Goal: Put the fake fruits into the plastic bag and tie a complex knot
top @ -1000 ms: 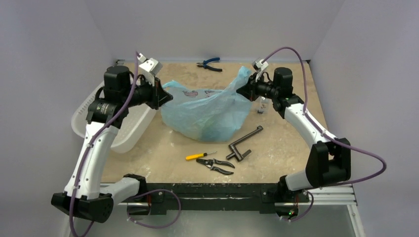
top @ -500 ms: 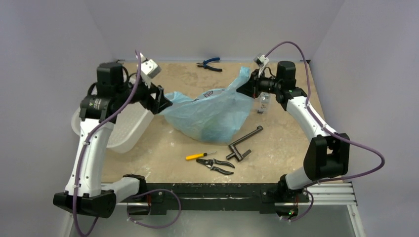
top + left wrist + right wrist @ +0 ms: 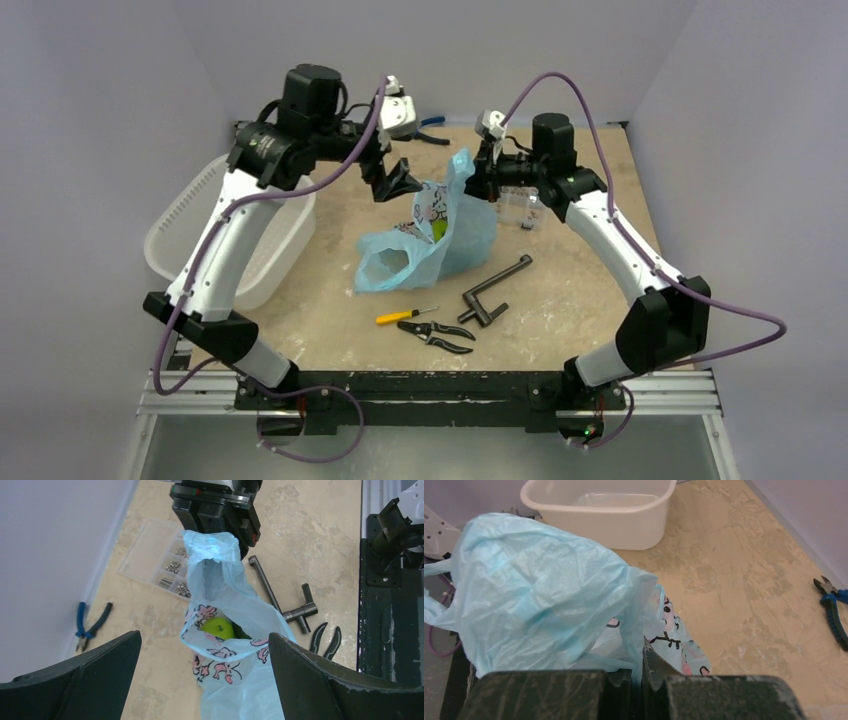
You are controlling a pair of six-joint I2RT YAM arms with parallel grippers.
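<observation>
And the left jaws have let go! A second ago they were pinching the left handle of the thin, crinkly light-blue plastic bag with pink and dark print, stretching it wide across the worktop. Now they stand wide apart and empty, and the left arm has swung in to hover at the bag's 11 o'clock in the top view. The right jaws stay clamped together on the other handle, at the bag's 1 o'clock, so the film has slumped into a narrow hanging pouch, its mouth sagging open toward 7 o'clock. Looking down from the left wrist, there's the bright green round plastic fruit sitting inside the mouth, with something darker tucked at its 3 o'clock, though I can't tell what; no yellow one shows. So the loading looks done or nearly so, and this release reads as a regrip before tying, since no knot shows yet. The risk is that open mouth spilling fruit. Off at 9 o'clock sits the white perforated plastic tub, and at 5 o'clock the dark T-handled metal wrench.
</observation>
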